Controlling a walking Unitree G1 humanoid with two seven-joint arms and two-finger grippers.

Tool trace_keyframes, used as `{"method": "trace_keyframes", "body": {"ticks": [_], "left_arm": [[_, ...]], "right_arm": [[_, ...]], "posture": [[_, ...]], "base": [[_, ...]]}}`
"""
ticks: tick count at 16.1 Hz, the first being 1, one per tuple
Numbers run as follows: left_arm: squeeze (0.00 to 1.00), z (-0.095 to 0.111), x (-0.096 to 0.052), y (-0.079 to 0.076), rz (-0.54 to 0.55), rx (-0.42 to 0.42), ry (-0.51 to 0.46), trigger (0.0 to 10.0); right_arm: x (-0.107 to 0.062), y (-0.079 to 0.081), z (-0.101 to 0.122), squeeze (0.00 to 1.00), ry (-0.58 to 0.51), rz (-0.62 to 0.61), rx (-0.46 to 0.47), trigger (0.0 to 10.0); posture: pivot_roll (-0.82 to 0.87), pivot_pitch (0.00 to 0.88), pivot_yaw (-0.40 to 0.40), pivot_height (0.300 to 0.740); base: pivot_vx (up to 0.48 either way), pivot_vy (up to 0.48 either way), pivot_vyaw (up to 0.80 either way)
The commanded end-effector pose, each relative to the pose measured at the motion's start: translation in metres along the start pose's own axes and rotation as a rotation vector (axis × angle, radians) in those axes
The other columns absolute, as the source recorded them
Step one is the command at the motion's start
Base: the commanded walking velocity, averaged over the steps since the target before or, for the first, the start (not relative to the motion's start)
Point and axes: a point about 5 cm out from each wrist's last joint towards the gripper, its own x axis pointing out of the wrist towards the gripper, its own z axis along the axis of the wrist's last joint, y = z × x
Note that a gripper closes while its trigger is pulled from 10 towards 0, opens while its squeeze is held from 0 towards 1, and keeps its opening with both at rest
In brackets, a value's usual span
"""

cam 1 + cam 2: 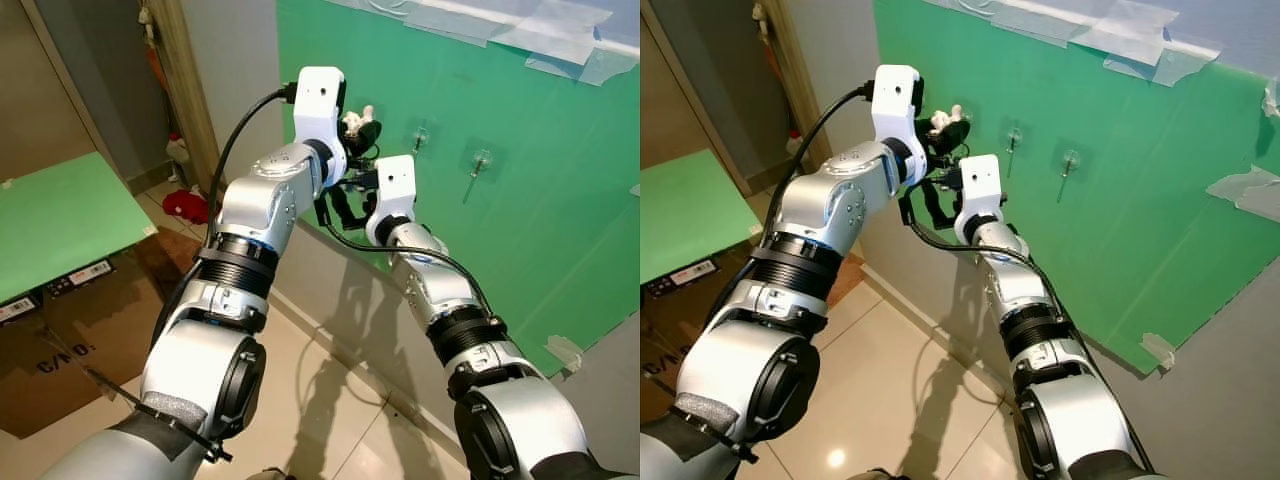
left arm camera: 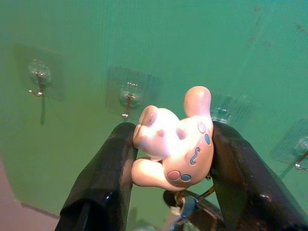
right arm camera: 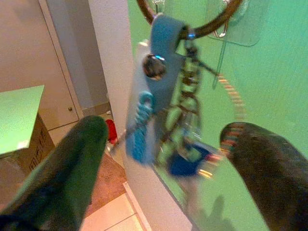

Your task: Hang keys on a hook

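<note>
- Left wrist view has the left gripper (image 2: pixel 173 163) clamped on a little white glossy charm (image 2: pixel 175 144) with pink and blue spots, one black finger (image 2: pixel 103 178) pressed against each side of it. That charm is part of the keys bundle.
- Behind the charm you can see the green board (image 2: pixel 96 48) with a row of clear stick-on hooks (image 2: pixel 129 96) on it, so the charm is up close to the board.
- Right wrist view: the rest of the keys (image 3: pixel 168 110) dangle between the right gripper's (image 3: pixel 168 159) two fingers, which are spread wide and not touching anything. There's a blue strap, a metal rivet, a blue coiled bit and some colourful beads, all hanging from a dark ring (image 3: pixel 211 26) near one hook's plate.
- Can't tell whether the ring is actually over the hook.
- Head views: both arms are raised to the board, left gripper (image 1: pixel 360 130) above, right gripper (image 1: pixel 345 200) just under it.
- Off to the robot's left sits a cardboard box (image 1: pixel 60 330).
</note>
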Motion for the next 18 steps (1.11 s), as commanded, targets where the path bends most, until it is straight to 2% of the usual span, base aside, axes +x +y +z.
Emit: {"method": "trace_keyframes", "body": {"ticks": [1, 4, 7, 18], "left_arm": [[0.00, 0.0022, -0.0012, -0.0033, -0.020, 0.003, -0.005, 0.0], [0.00, 0.0023, -0.0019, -0.0040, -0.024, 0.001, -0.006, 0.0], [0.00, 0.0015, -0.0029, -0.0028, -0.018, 0.005, -0.005, 0.0], [0.00, 0.0002, -0.0031, -0.0016, -0.011, 0.011, 0.000, 0.0]], "right_arm": [[0.0026, 0.0019, 0.0049, 0.00, -0.015, 0.004, -0.002, 0.0], [0.0027, 0.0019, 0.0056, 0.00, -0.020, 0.006, 0.006, 0.0], [-0.0011, -0.0067, 0.0036, 0.00, -0.025, -0.013, 0.022, 0.0], [-0.0057, -0.0054, 0.0002, 0.00, -0.034, -0.013, 0.048, 0.0]], "posture": [[-0.05, 0.000, 0.030, 0.740], [-0.05, 0.000, 0.024, 0.740], [-0.05, 0.000, 0.022, 0.740], [-0.06, 0.000, 0.027, 0.740]], "base": [[0.000, 0.000, 0.00], [0.000, 0.000, 0.00], [0.000, 0.000, 0.00], [0.000, 0.000, 0.00]]}}
